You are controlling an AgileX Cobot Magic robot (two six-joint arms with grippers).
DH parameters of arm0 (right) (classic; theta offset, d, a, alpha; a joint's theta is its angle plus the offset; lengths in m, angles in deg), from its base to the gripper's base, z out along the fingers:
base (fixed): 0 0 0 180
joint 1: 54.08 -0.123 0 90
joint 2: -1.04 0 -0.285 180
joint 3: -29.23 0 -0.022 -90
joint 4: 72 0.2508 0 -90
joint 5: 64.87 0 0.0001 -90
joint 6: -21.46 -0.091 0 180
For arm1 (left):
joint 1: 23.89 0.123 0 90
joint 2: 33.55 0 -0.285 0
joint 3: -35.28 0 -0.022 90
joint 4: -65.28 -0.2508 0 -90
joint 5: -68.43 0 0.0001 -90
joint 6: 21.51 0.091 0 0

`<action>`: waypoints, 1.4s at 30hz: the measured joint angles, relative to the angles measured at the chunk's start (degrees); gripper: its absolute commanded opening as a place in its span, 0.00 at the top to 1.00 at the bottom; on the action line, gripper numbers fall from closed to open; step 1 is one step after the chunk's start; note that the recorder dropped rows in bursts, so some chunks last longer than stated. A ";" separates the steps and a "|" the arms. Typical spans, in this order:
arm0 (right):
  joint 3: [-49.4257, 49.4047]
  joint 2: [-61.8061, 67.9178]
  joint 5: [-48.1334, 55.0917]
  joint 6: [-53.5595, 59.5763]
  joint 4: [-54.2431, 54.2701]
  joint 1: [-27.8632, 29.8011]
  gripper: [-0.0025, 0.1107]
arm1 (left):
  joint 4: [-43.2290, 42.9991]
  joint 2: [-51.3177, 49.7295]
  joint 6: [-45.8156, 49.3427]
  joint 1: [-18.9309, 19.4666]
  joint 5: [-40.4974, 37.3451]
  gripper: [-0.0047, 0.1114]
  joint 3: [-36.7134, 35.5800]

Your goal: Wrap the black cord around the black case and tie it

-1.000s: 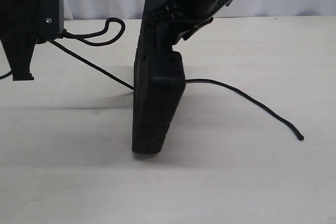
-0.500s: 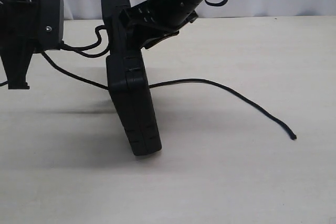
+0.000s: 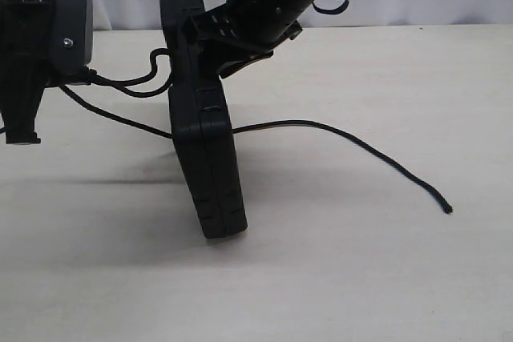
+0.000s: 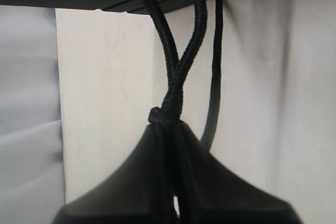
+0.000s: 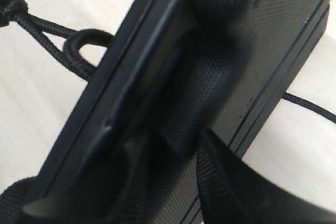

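Currently, left jaws: clamping the black cord [image 4: 178,72].
Right jaws: gripping the black case [image 3: 210,166], standing tilted on the worktop [image 3: 361,278].

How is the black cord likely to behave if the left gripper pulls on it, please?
Probably floppy: the black cord sags and curves across the table instead of holding a line. Its braided surface and the knot sitting at the shut left gripper suggest it should not slip out easily. Being thin, its free end would likely just drag along.
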 measured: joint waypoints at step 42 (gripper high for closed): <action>-0.38 0.00 -2.68 0.13 0.27 -2.46 0.71 | 4.06 2.24 -12.37 0.00 -17.97 0.96 5.25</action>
